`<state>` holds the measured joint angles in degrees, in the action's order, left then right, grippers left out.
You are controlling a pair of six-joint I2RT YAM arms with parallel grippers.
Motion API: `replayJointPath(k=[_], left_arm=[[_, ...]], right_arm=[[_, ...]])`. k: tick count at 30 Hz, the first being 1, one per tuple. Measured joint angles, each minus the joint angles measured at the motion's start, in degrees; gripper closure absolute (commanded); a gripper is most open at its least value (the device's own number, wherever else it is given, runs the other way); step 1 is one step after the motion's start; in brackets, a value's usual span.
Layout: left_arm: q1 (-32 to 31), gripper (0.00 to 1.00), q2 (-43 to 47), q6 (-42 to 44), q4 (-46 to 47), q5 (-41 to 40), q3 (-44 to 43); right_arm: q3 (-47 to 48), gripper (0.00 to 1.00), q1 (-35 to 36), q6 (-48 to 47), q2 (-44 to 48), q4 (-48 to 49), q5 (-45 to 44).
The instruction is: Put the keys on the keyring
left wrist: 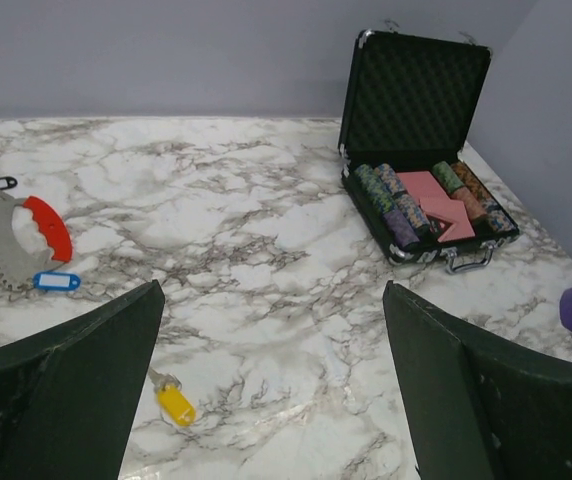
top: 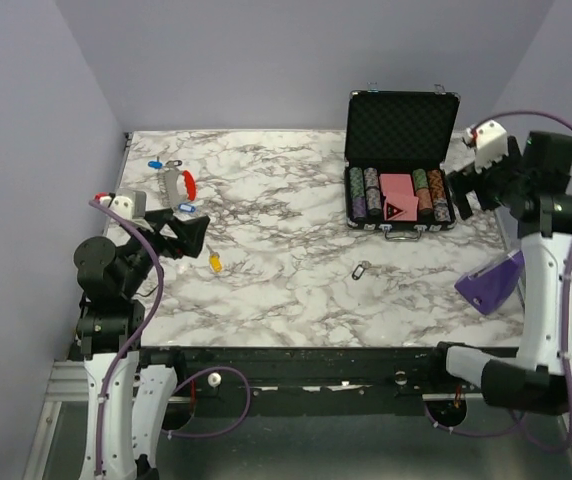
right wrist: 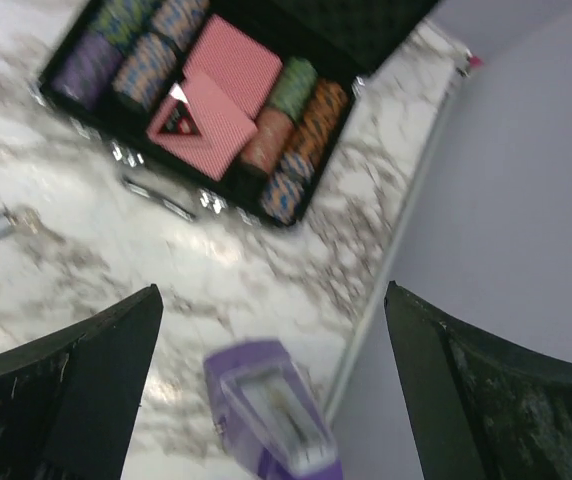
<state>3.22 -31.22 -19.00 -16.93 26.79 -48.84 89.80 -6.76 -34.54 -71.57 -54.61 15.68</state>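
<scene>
A white table (top: 286, 230) veined in grey marble filled a booth of plain lavender walls (top: 266, 60). The keyring (top: 178, 185), red clip against grey metal, lay flat near the far left corner. A blue key (top: 154, 165) lay just left of its far end and a second blue key (top: 186, 208) just beside its near end. A yellow key (top: 214, 262) lay nearer the front, and a silver key (top: 361, 271) alone mid-table. An open poker case (top: 401, 120) sat far right, a purple block (top: 491, 285) at the right edge. The left gripper (top: 194, 238) hung wide and empty near the yellow key, and the right gripper (top: 458, 197), equally wide and empty, hung beside the case
</scene>
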Motion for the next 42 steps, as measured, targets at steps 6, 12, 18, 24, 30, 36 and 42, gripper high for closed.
replayJointPath(k=[6, 12, 18, 24, 30, 36, 42], left_arm=[[-0.9, 0.01, 4.13, 1.38, -1.18, 1.29, 7.45], [-1.55, 0.01, 7.65, 2.29, -2.12, 1.62, 10.12], [-1.6, 0.01, 6.4, 2.32, -2.51, 2.21, 10.54], [-1.6, 0.01, 6.69, 2.54, -2.95, 2.21, 10.54], [-1.6, 0.01, 6.73, 2.54, -2.95, 2.23, 10.73], [-1.6, 0.01, 6.75, 2.49, -2.97, 2.49, 10.88], [-1.6, 0.01, 7.28, 2.45, -2.91, 4.26, 11.39]], right_arm=[[-11.85, 0.0, -14.82, -13.33, 9.09, -6.82, -2.86], [-13.18, 0.0, -29.81, -25.33, -1.01, -10.67, -1.77], [-13.6, 0.01, -31.98, -32.96, -3.58, -13.22, 1.79], [-18.23, 0.08, -33.0, -38.23, -5.29, -14.88, 3.69], [-20.04, 0.19, -33.4, -41.22, -7.32, -16.0, 5.03], [-19.76, 0.53, -33.44, -42.12, -7.32, -16.52, 6.08], [-18.36, 0.75, -33.44, -43.08, -8.37, -19.26, 6.73]])
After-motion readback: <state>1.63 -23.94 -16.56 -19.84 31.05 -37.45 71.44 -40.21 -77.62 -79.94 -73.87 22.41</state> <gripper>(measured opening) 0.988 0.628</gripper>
